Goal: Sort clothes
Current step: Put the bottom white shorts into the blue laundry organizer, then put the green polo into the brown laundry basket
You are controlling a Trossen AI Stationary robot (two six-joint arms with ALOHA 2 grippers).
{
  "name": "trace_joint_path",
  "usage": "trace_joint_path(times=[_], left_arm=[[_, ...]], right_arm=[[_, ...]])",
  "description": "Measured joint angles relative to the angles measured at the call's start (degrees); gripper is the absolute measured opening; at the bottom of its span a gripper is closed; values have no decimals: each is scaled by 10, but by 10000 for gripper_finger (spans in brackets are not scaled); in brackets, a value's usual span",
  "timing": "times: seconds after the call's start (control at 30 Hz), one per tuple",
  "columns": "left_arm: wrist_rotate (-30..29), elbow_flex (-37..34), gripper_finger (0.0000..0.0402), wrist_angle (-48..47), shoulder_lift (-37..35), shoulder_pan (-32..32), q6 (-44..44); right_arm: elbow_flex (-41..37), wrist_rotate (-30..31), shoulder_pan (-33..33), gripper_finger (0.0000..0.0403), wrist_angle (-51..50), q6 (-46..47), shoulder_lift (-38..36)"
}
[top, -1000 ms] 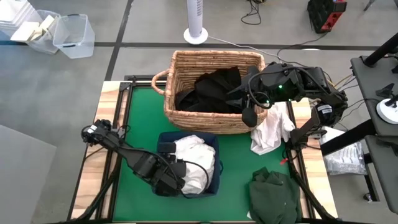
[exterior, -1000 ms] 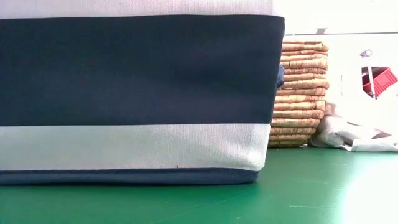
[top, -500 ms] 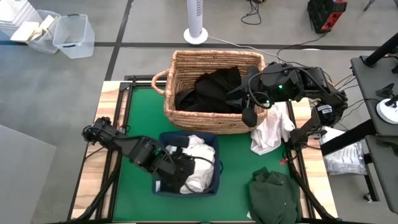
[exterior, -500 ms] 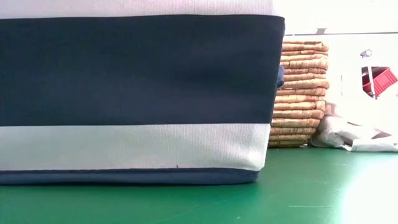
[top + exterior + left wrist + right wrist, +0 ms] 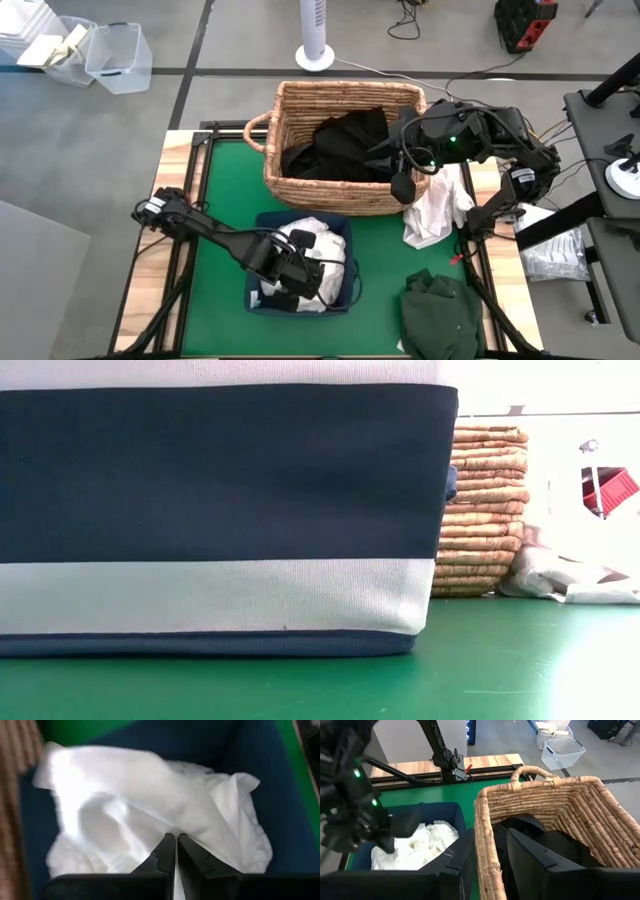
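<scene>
Clear plastic tubs (image 5: 105, 52) sit upper left on grey floor. At lower centre the left gripper (image 5: 297, 283), fingers pressed together, is in the navy bin (image 5: 339, 300) on white clothes (image 5: 322, 250). Wicker basket (image 5: 345, 102) holds black clothes (image 5: 345, 140); the right gripper (image 5: 403, 180) hangs half-open over its rim. A white garment (image 5: 437, 212) and a green garment (image 5: 442, 312) lie on green mat (image 5: 220, 200).

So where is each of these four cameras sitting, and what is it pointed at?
High view: overhead, looking straight down; both arms, wicker basket, navy bin.
Low view: table height, looking level; the bin's wall fills it, no arm shows.
Left wrist view: in the bin, left gripper shut over white clothes.
Right wrist view: over the basket; right gripper, black clothes.
All four share the bin.
</scene>
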Motion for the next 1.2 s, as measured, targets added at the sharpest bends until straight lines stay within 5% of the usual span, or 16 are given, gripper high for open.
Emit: trace_joint_path(times=[0.37,0.9,1.2], left_arm=[[24,-95,0,69,-2,-1,-33],[19,12,0,-24,-6,-1,-36],[-4,75,0,-92,-6,-1,-25]], right_arm=[[0,0,0,104,-37,28,-9],[0,-6,0,104,-167,118,-63],[-3,-66,0,122,-164,189,-65]])
